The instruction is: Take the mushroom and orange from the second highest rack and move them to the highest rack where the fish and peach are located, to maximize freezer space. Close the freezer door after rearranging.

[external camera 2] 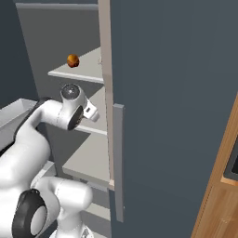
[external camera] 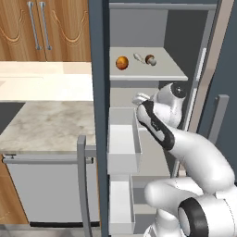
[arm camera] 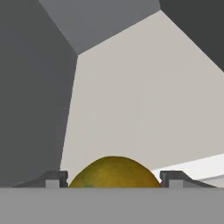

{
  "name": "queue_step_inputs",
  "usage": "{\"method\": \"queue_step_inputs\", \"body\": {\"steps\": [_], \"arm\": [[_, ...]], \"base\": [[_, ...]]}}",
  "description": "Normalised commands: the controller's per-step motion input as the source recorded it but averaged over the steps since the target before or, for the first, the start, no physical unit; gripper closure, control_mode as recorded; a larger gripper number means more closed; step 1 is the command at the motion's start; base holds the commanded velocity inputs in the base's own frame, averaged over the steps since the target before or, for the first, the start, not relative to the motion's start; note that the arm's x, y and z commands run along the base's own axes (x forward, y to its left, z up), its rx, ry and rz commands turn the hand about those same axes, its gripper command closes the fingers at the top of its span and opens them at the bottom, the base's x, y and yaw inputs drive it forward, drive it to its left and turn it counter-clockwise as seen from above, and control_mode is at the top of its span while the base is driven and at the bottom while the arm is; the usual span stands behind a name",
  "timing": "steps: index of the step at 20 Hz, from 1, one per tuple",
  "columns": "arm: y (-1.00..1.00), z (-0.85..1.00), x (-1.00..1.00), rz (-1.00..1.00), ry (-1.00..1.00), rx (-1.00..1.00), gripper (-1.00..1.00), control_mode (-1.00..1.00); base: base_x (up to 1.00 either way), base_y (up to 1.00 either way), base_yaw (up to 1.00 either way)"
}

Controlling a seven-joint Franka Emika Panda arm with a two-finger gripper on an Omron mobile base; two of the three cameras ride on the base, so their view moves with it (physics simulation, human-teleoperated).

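In the hand view a yellow-orange round fruit, the orange (arm camera: pixel 113 173), sits between my two dark fingertips (arm camera: pixel 56 177), which press on its sides; my gripper (arm camera: pixel 113 180) is shut on it inside the freezer. From the left base view my hand (external camera: pixel 141 98) reaches into the second highest rack (external camera: pixel 122 95). On the highest rack (external camera: pixel 171 71) lie the orange-coloured peach (external camera: pixel 121 63), the small fish (external camera: pixel 138 57) and the brown-capped mushroom (external camera: pixel 150 59). The right base view shows the peach (external camera 2: pixel 72 60) and my wrist (external camera 2: pixel 90 113) going in behind the door edge.
The open freezer door (external camera 2: pixel 176 116) with its grey handle (external camera 2: pixel 118 162) stands close on the left. Door bins (external camera: pixel 122 143) hang left of the arm. A marble counter (external camera: pixel 46 122) and wooden cabinets (external camera: pixel 41 28) lie to the left. Grey freezer walls (arm camera: pixel 35 87) surround the hand.
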Motion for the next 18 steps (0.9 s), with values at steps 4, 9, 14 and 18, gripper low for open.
{"method": "queue_step_inputs", "body": {"steps": [4,9,14,18], "arm": [[-0.06,1.00,-0.40,-0.17,-0.02,0.00,1.00,-1.00],[-0.01,1.00,-0.18,-0.14,-0.11,0.00,1.00,-1.00],[-0.08,0.98,0.01,-0.13,-0.04,0.00,1.00,-1.00],[-0.13,0.70,0.24,-0.06,-0.08,0.00,1.00,-1.00]], "base": [[0.00,0.00,0.00],[0.00,0.00,0.00],[0.00,0.00,0.00],[0.00,0.00,0.00]]}}
